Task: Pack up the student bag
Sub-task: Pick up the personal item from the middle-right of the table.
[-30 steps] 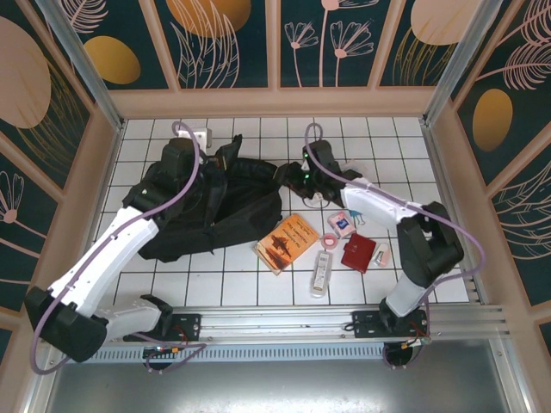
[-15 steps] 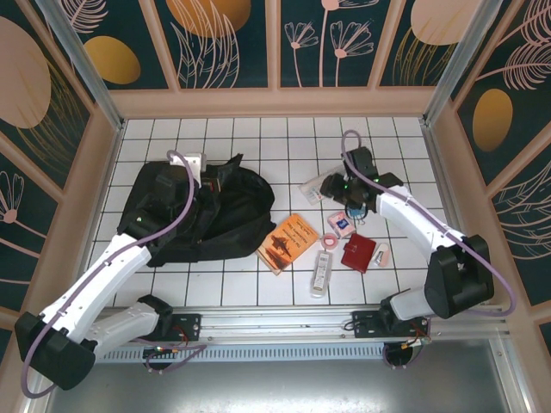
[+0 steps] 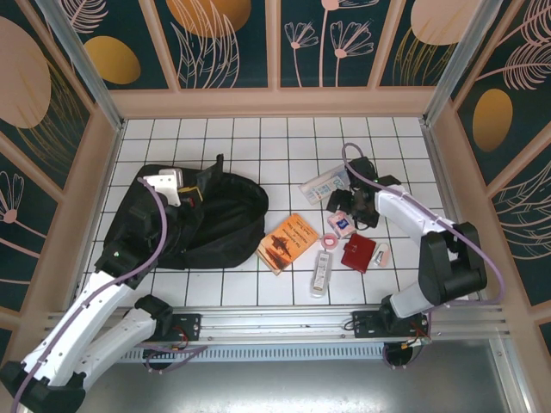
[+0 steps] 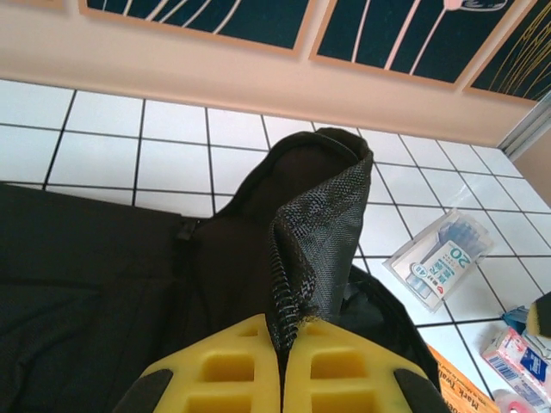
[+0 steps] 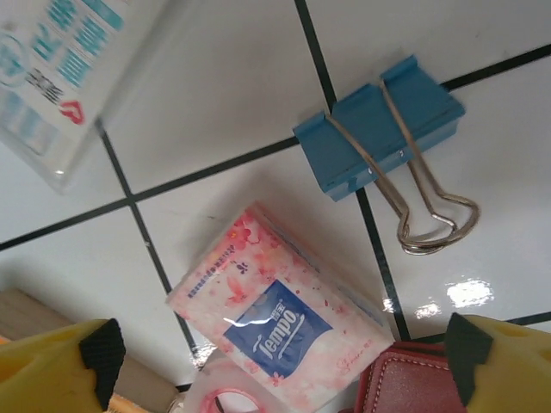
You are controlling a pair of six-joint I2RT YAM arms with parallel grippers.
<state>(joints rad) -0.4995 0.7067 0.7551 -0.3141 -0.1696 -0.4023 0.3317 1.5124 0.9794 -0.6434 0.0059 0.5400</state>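
Note:
The student bag, a large black backpack, lies on the left of the tiled table. My left gripper is shut on the zipper edge of its raised flap; the yellow fingers pinch the fabric, and the dark opening shows beside it. My right gripper hovers open over a pink Tempo tissue pack, its fingertips spread to either side, nothing between them. A blue binder clip and a dark-red wallet lie close by.
An orange book, a white oblong item, a pink tape ring, the wallet and a clear plastic pack lie right of the bag. Wooden walls ring the table.
The left arm drew back toward the near left, pulling the bag's flap up and its opening wider. The right gripper left the bag and swung right, ending above the small items.

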